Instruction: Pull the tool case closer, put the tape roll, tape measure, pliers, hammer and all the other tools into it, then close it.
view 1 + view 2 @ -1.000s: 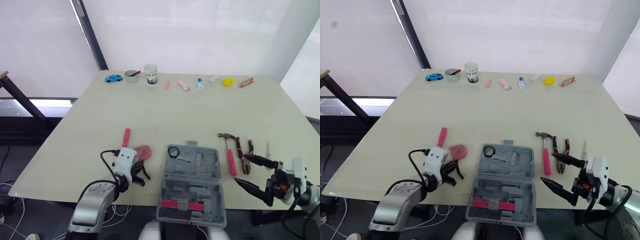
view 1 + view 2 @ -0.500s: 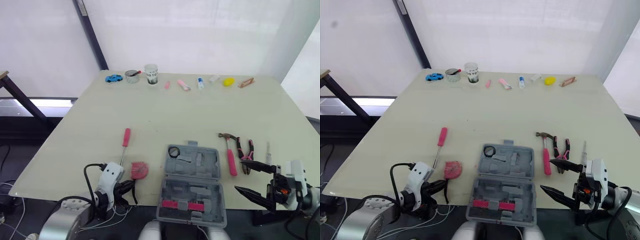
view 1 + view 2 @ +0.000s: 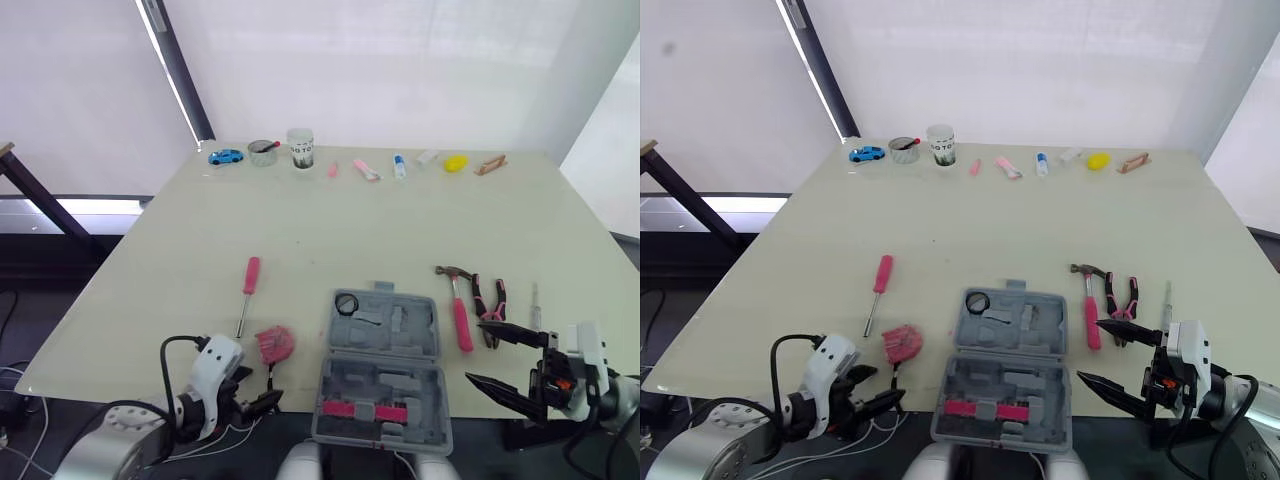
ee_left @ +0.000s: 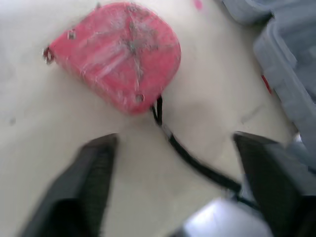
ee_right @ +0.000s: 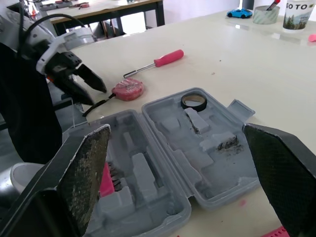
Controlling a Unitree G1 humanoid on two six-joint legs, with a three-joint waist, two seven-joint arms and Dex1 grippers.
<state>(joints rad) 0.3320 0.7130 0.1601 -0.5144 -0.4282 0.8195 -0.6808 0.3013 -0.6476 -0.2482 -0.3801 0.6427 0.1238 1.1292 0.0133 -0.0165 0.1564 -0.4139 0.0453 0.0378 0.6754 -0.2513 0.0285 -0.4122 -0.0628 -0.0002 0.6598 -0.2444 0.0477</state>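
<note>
The grey tool case (image 3: 385, 365) lies open at the near table edge, with a black tape roll (image 3: 347, 303) in its far half and a pink tool (image 3: 362, 409) in its near half. Left of it lies the red tape measure (image 4: 116, 54), its black strap trailing toward my left gripper (image 3: 258, 390). That gripper is open just off the table edge, with nothing between its fingers. A pink-handled screwdriver (image 3: 249, 280) lies further left. Right of the case are the hammer (image 3: 458, 305), pliers (image 3: 491, 300) and a thin screwdriver (image 3: 535, 300). My right gripper (image 3: 476, 350) hangs open near them.
Along the far edge stands a row of small items: a blue toy car (image 3: 226, 157), a tin (image 3: 264, 152), a cup (image 3: 300, 148) and a yellow object (image 3: 456, 163). Cables hang below the near edge by my left arm.
The left gripper pulled the tape measure by its strap toward the near edge and now stands open. The tape measure slid nearer the edge. The right gripper drifted slightly back.
</note>
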